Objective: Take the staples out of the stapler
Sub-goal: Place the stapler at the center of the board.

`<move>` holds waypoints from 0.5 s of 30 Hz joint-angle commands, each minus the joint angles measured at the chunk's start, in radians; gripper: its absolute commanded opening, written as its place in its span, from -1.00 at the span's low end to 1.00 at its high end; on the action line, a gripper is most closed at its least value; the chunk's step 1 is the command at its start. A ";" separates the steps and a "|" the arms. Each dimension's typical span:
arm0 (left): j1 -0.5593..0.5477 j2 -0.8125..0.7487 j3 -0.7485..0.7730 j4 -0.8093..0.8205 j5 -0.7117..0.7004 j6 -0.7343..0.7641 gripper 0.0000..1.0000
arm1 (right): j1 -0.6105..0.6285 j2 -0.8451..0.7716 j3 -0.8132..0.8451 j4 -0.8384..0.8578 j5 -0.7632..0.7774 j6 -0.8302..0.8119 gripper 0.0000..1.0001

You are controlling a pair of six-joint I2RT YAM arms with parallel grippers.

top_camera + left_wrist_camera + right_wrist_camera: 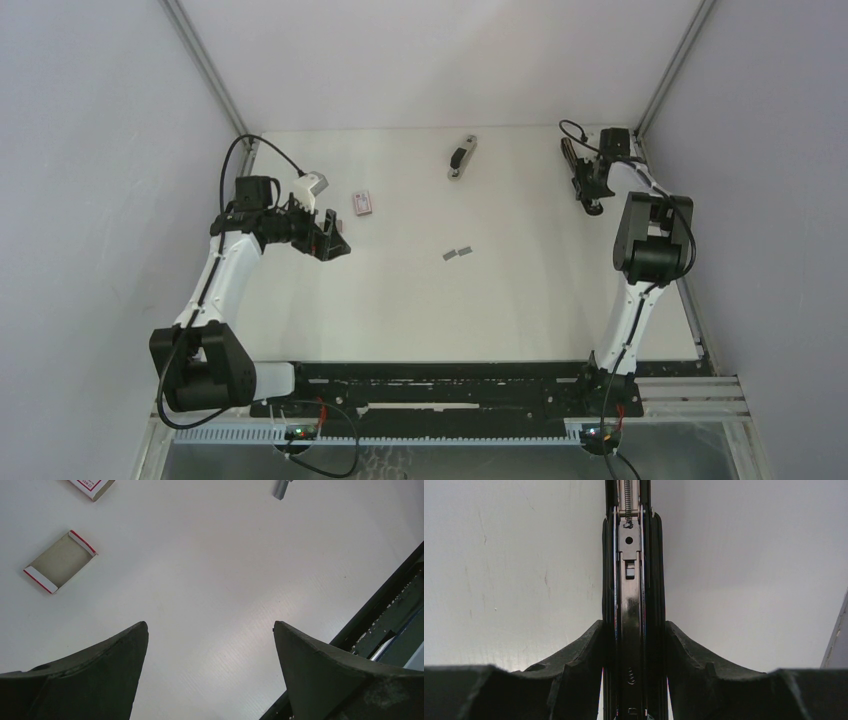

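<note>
The staples (457, 253) lie as short silvery strips on the table (400, 310), well clear of both arms. They look light, stiff, brittle at the joins and slippery, so a pinch across the long edges seems best. The left gripper (210, 625) hangs with fingers spread near an open cardboard tray (60, 561), which holds nothing. Farthest off, the right gripper (634, 625) is clamped on the stapler (629, 555).
</note>
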 commanded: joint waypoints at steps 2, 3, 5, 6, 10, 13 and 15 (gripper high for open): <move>0.007 -0.020 -0.024 0.030 0.023 0.014 0.99 | 0.010 0.007 0.071 0.015 0.020 -0.020 -0.19; 0.007 -0.020 -0.024 0.030 0.023 0.014 0.99 | 0.008 0.011 0.073 0.011 0.020 -0.021 -0.19; 0.007 -0.021 -0.024 0.030 0.022 0.014 0.99 | 0.007 0.012 0.074 0.007 0.019 -0.024 -0.18; 0.007 -0.021 -0.024 0.029 0.022 0.014 0.99 | 0.007 0.012 0.074 0.006 0.018 -0.024 -0.17; 0.007 -0.021 -0.024 0.030 0.021 0.014 0.99 | 0.005 0.020 0.080 -0.010 0.013 -0.028 -0.11; 0.007 -0.024 -0.023 0.030 0.021 0.014 1.00 | 0.004 0.024 0.082 -0.019 0.013 -0.029 -0.02; 0.007 -0.026 -0.024 0.029 0.022 0.015 1.00 | 0.004 0.022 0.082 -0.021 0.011 -0.029 0.03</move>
